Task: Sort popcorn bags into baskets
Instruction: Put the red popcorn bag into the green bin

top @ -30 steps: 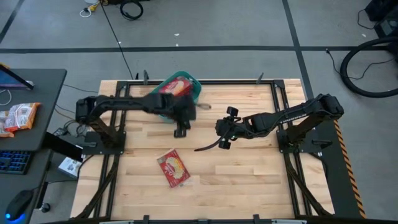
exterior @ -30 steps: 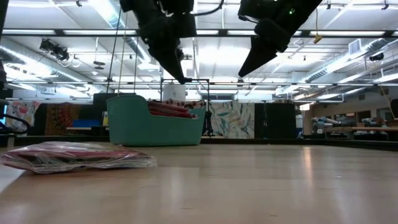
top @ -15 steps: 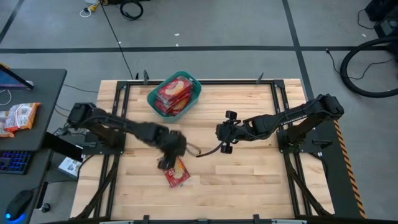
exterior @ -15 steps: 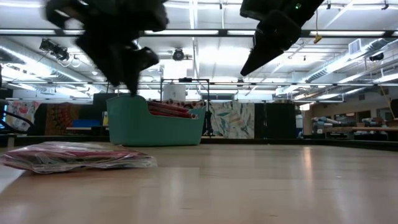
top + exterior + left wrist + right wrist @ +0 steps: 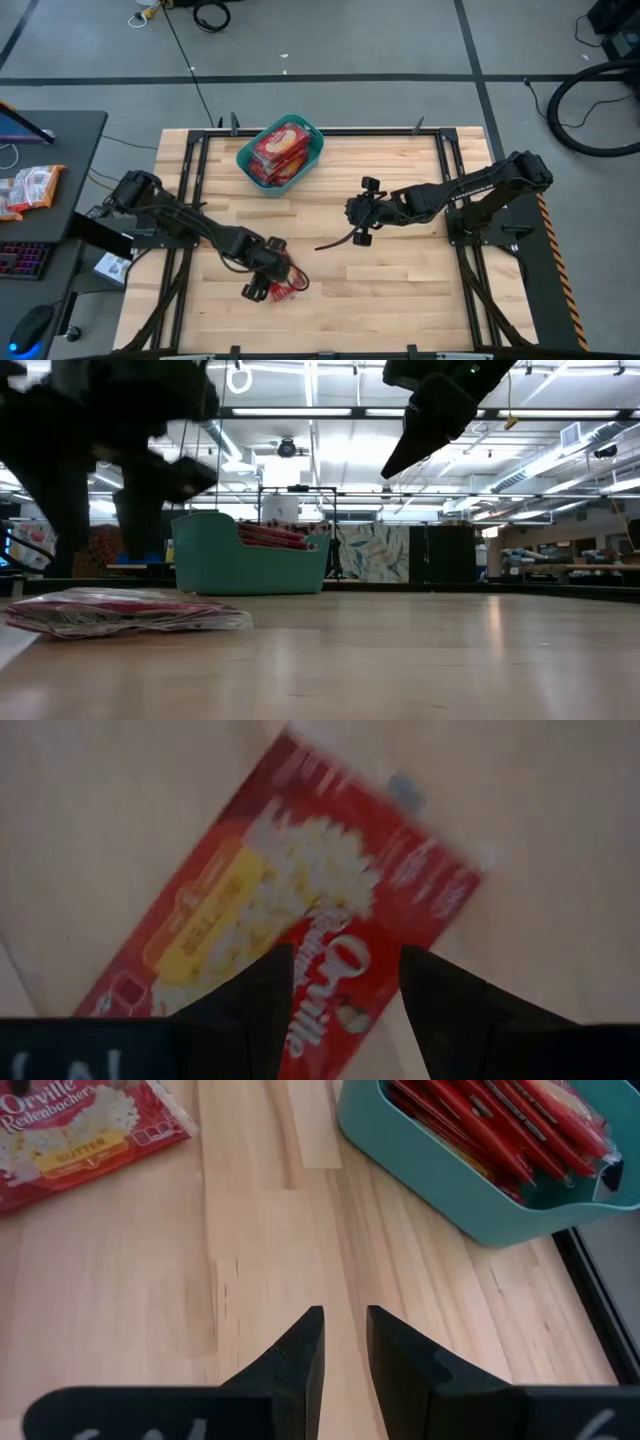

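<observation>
progress: most bags in tub (image 5: pixel 281 152) | left: one bag (image 5: pixel 285 285) flat on table, well apart from tub | left gripper (image 5: pixel 263 287) open over it, not gripping | right gripper (image 5: pixel 356 222) idle, slightly open, empty, nearer tub

left arm: stretched low toward the near side of the surface | left tool (image 5: pixel 268 283): pointing down, fingers (image 5: pixel 250 1005) spread apart | right arm: raised mid-surface, reaching inward | right tool (image 5: pixel 345 1342): fingers a narrow gap apart, holding nothing
</observation>
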`<state>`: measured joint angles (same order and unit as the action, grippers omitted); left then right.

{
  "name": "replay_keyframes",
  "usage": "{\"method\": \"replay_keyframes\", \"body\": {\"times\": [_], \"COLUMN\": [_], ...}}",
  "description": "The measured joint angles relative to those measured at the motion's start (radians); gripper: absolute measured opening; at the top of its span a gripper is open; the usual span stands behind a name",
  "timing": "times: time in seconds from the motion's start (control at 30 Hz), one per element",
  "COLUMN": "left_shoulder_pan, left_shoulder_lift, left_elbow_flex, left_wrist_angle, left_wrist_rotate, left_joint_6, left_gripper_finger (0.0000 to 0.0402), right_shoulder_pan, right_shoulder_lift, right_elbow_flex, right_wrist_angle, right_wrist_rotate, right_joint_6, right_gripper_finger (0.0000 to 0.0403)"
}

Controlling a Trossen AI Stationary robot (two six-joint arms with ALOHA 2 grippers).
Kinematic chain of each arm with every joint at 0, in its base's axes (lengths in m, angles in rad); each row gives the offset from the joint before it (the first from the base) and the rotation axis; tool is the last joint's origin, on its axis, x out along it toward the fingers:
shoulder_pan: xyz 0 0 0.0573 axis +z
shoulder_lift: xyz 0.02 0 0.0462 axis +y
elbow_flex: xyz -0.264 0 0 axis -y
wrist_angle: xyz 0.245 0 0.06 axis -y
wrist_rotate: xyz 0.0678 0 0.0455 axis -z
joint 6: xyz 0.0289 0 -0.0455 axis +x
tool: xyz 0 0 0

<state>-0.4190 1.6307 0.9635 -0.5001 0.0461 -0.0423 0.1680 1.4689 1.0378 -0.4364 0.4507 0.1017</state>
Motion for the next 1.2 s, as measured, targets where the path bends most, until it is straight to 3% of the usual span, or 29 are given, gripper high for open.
{"method": "replay_keyframes", "body": {"times": [0.27, 0.6, 0.7, 1.0, 1.2], "left_shoulder_pan": [0.057, 0.188, 0.215, 0.18, 0.149], "left_shoulder_lift": [0.108, 0.202, 0.197, 0.083, 0.1], "left_elbow_flex": [-0.001, -0.002, 0.008, 0.024, 0.025], "left_wrist_angle": [0.049, 0.409, 0.415, 0.337, 0.282], "left_wrist_rotate": [-0.009, -0.347, -0.409, -0.384, -0.391], "left_joint_6": [0.07, 0.233, 0.234, 0.266, 0.31], "left_gripper_finger": [0.0187, 0.0187, 0.0187, 0.0187, 0.0191], "right_shoulder_pan": [0.0, 0.012, 0.026, 0.062, 0.062], "right_shoulder_lift": [0.0, 0.0, 0.0, 0.0, 0.0], "right_elbow_flex": [0.0, 0.0, 0.0, 0.0, 0.0], "right_wrist_angle": [0.016, 0.023, 0.016, 0.015, 0.021], "right_wrist_rotate": [-0.007, -0.06, -0.057, -0.025, -0.023], "right_joint_6": [0.0, 0.0, 0.0, -0.016, -0.009], "right_gripper_finger": [0.0084, 0.0084, 0.0084, 0.0084, 0.0084]}}
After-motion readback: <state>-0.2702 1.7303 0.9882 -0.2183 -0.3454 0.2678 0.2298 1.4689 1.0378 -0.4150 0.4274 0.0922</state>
